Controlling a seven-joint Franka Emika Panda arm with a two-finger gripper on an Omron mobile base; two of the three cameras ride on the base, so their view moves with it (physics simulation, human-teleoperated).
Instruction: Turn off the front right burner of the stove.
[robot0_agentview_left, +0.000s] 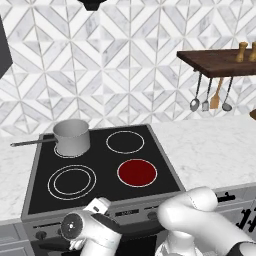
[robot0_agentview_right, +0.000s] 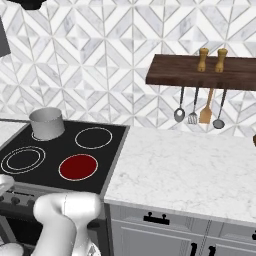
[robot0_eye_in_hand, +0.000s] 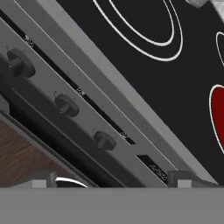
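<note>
Black stove (robot0_agentview_left: 102, 170), front right burner (robot0_agentview_left: 137, 172) red

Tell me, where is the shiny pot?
The saucepan sits on the stove's back left zone, behind the double-ringed zone, seen in both base views.

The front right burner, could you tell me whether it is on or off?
On: the front right burner glows deep red, while the stove shows its other zones black.

Deep red front right burner (robot0_agentview_left: 137, 172); black stove (robot0_agentview_left: 100, 172), grey saucepan (robot0_agentview_left: 71, 136)
</note>
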